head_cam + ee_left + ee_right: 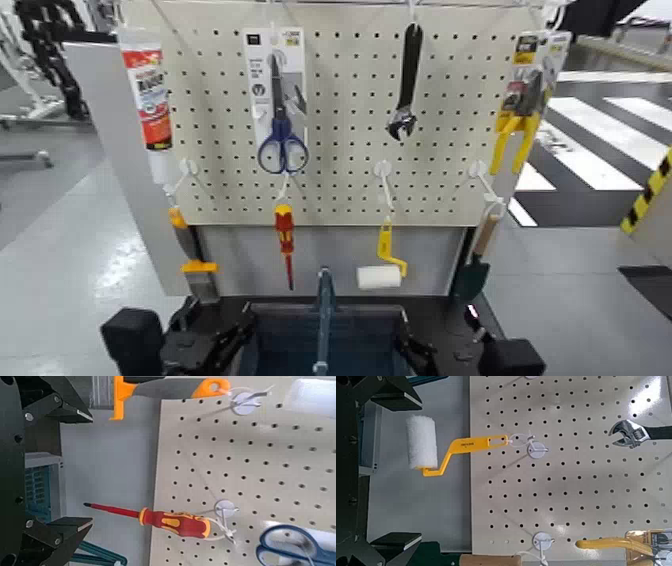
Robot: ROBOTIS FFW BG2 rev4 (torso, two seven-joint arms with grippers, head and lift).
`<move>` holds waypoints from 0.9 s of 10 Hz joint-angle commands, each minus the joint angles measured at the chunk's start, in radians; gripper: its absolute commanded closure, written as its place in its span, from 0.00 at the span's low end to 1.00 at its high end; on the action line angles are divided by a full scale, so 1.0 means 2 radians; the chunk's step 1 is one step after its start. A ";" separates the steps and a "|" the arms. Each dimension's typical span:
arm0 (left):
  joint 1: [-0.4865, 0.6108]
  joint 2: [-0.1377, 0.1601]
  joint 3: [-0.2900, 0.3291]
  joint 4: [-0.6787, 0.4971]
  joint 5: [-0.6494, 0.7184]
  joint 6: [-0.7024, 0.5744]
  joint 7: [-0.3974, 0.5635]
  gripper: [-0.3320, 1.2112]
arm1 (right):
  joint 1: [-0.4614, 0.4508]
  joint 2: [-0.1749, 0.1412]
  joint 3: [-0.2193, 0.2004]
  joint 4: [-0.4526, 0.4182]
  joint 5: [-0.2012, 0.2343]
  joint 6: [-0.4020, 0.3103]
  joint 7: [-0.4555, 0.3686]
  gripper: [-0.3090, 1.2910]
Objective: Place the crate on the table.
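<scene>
The dark navy crate (300,345) with its lighter blue handle bar (323,310) sits at the bottom middle of the head view, below the pegboard. The black table top (445,312) shows around the crate's far rim; I cannot tell whether the crate rests on it. My left gripper (215,348) is against the crate's left side and my right gripper (420,352) against its right side. In the left wrist view the fingers (70,409) stand wide apart, with a crate edge (40,493) between them. The right wrist view shows its fingers (398,396) wide apart too.
The beige pegboard (340,150) stands right behind the crate. On it hang scissors (282,140), a wrench (405,90), a red screwdriver (285,235), a yellow paint roller (380,272), a scraper (195,268) and yellow pliers (515,135). Grey floor lies on both sides.
</scene>
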 commanded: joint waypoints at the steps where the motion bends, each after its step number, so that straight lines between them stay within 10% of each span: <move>1: 0.024 -0.005 -0.007 0.001 -0.031 -0.047 0.010 0.45 | 0.006 0.000 -0.006 -0.005 0.005 0.003 0.001 0.28; 9: 0.014 -0.012 -0.011 0.045 -0.017 -0.147 -0.011 0.43 | 0.010 -0.001 -0.010 -0.006 0.011 0.003 0.008 0.28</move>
